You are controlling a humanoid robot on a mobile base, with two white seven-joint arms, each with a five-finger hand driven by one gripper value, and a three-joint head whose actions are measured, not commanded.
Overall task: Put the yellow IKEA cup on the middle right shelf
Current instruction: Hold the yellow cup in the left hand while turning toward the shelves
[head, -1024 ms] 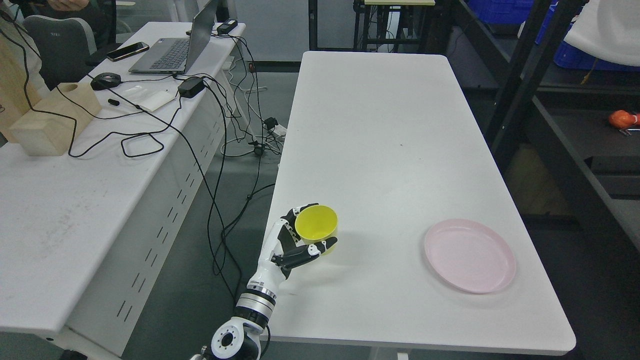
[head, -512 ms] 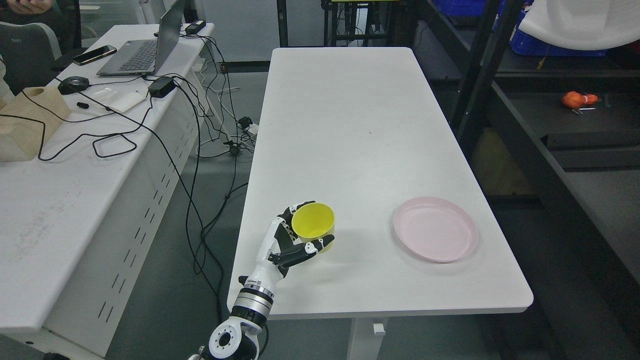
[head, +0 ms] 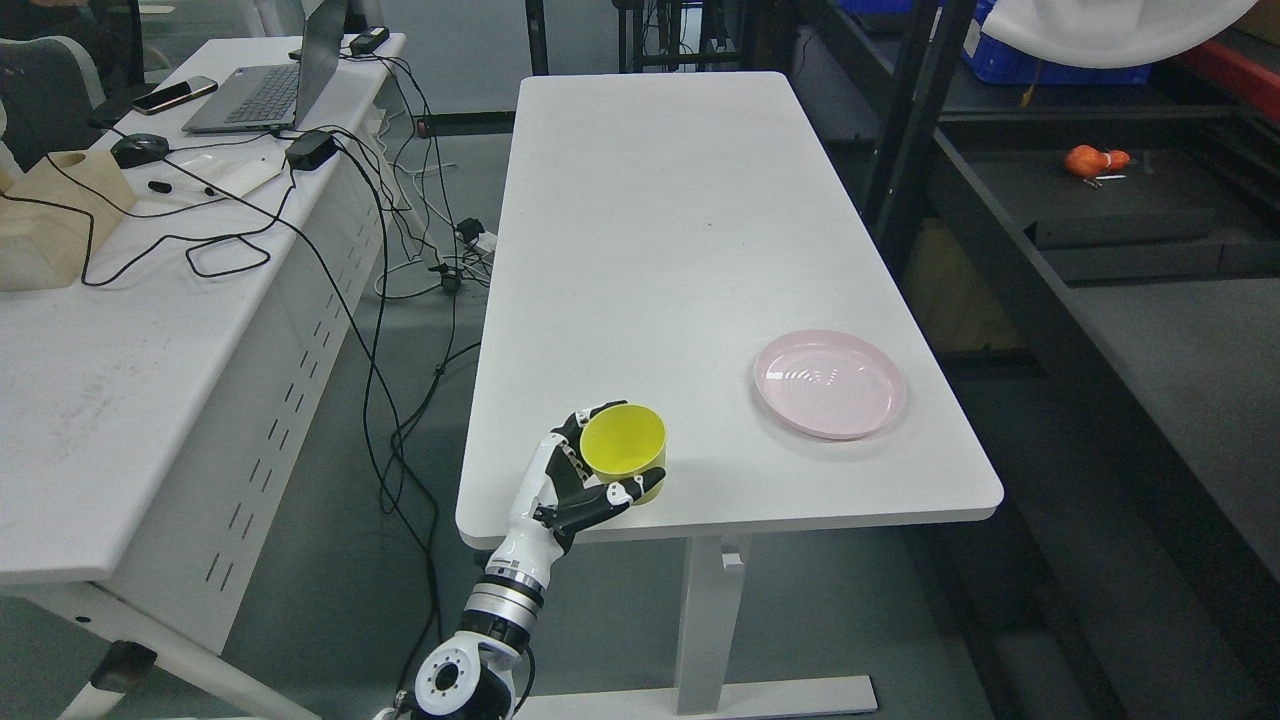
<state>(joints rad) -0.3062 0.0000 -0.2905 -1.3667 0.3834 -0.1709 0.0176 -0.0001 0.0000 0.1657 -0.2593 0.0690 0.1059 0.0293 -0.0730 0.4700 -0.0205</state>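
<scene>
Cup (head: 622,441): likely light, stiff plastic with a smooth, slippery wall, best gripped around its side. It sits upright inside the left hand (head: 570,490), whose fingers (head: 598,500) wrap its wall, at the counter's (head: 650,200) near left edge, shelf (head: 1170,330) well right.

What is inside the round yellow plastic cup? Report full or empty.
Empty. The round yellow plastic cup, held by the left hand, has its mouth tilted toward the camera, showing only bare yellow interior.
</scene>
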